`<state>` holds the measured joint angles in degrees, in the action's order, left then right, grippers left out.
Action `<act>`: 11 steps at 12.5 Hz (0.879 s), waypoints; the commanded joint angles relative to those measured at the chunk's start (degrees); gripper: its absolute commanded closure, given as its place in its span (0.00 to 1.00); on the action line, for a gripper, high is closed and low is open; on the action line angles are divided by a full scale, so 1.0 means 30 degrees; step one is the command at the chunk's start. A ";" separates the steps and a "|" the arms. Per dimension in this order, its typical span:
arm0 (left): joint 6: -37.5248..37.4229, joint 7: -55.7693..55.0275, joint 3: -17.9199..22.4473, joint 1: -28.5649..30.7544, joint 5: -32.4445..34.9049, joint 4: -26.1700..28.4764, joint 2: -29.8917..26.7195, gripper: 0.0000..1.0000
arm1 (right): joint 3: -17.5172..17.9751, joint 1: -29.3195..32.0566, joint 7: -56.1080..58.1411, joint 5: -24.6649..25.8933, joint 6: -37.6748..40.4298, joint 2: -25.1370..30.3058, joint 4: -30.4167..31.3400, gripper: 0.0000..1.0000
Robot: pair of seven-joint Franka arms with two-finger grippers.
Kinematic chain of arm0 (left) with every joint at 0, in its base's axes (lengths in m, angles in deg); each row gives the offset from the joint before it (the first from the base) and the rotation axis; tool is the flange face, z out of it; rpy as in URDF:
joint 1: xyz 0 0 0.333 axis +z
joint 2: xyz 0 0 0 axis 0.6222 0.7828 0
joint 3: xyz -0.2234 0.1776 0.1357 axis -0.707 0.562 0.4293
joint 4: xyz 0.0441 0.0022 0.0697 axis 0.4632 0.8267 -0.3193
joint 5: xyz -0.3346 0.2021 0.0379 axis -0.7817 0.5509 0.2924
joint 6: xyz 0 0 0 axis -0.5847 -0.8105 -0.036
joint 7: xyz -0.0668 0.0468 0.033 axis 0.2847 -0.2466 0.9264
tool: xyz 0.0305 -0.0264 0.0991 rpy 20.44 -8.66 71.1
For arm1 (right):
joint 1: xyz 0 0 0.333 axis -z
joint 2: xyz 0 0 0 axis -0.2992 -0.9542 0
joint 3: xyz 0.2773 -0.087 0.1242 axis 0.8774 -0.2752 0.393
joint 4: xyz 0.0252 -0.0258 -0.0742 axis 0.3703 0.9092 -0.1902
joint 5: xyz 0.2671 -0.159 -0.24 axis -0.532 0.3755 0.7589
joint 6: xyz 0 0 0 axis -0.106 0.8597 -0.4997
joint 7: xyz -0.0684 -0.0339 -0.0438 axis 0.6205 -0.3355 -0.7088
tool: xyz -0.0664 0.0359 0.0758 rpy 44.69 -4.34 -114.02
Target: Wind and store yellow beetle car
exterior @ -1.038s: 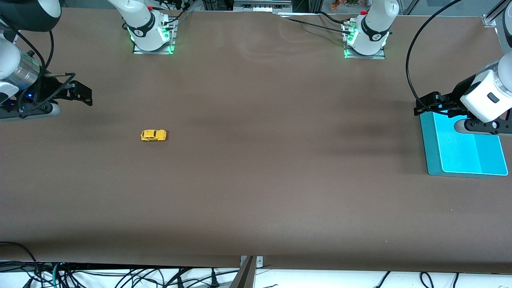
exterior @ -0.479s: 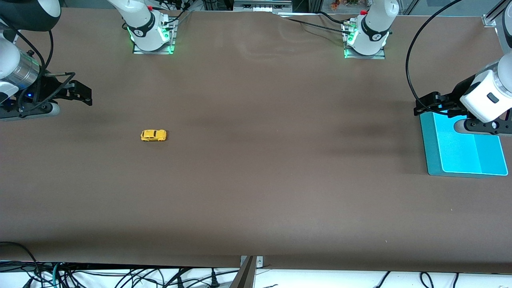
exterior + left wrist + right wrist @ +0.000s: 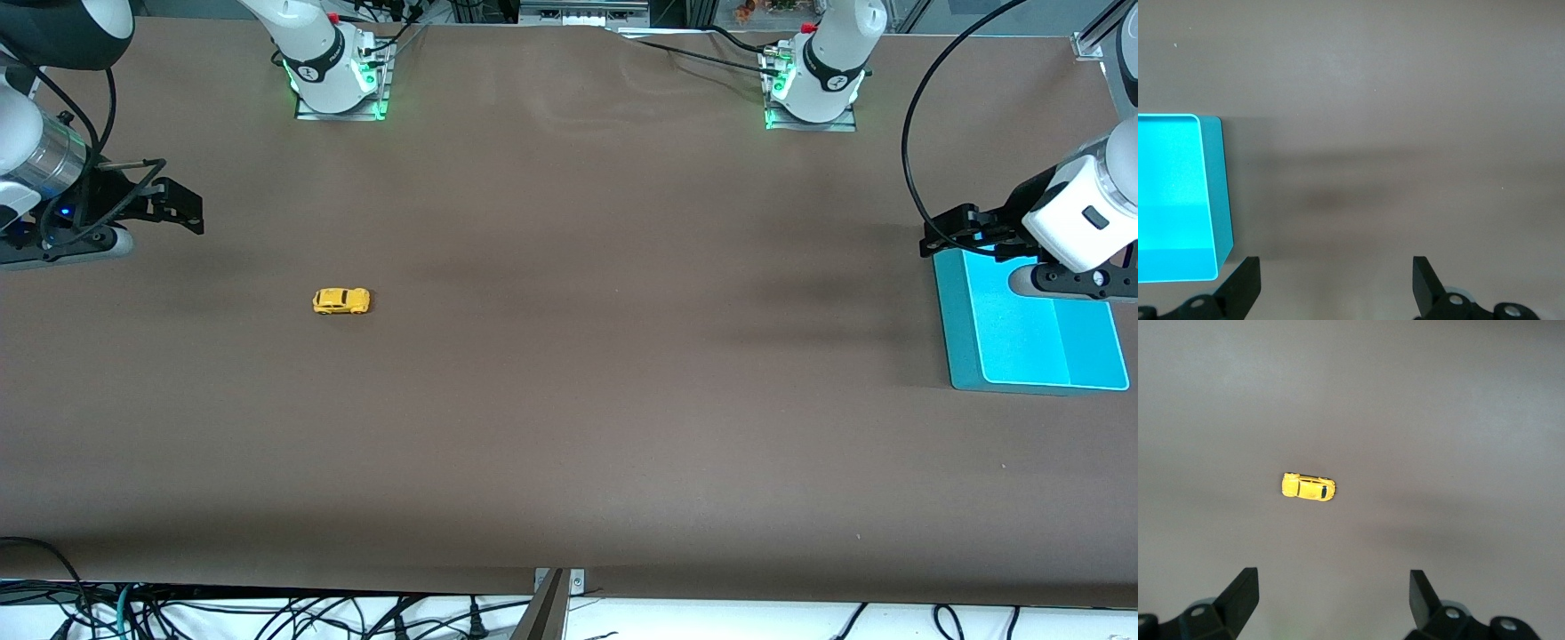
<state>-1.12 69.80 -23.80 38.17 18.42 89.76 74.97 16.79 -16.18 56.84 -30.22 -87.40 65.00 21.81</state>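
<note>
White arms [image 3: 831, 49], green-lit bases, black cables, black grippers

A turquoise tray [image 3: 965, 356] lies flat on the brown table [image 3: 569, 400], at the left arm's end, with its farther corner under the open jaws there. It is a shallow rectangular tray with rounded corners, a darker teal outer wall and a brighter inside floor. In the left wrist view the tray [image 3: 1217, 193] shows two corners and the side wall between them just beside one jaw, not between the two. Dark cables [image 3: 267, 613] hang tangled below the table's nearer edge, well apart from both pairs of jaws.
</note>
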 commanded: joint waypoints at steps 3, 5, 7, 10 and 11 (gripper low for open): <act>-0.0209 -0.0228 0.0006 -0.0045 -0.0297 -0.0624 0.0313 0.00 | 0.0022 0.0028 0.0331 -0.0207 0.0282 0.0297 0.0272 0.00; -0.0209 -0.0228 0.0006 -0.0045 -0.0297 -0.0624 0.0313 0.00 | 0.0022 0.0028 0.0418 -0.0502 0.0224 0.0356 0.0273 0.00; -0.0209 -0.0228 0.0035 -0.0045 -0.0297 -0.0624 0.0313 0.00 | 0.0022 0.0028 0.0477 -0.0473 0.0252 0.0356 0.0302 0.00; -0.0209 -0.0228 0.0035 -0.0015 -0.0297 -0.0624 0.0313 0.00 | 0.0051 0.0028 0.0623 -0.0385 0.0253 0.0356 0.0302 0.00; -0.0209 -0.0228 0.0006 -0.0015 -0.0297 -0.0624 0.0313 0.00 | 0.0080 0.0028 0.0624 -0.0327 0.0253 0.0356 0.0302 0.00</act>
<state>-1.12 69.80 -23.80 38.17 18.42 89.76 74.98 16.89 -16.21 57.75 -30.75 -87.09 65.00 21.95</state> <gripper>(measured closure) 0.000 0.000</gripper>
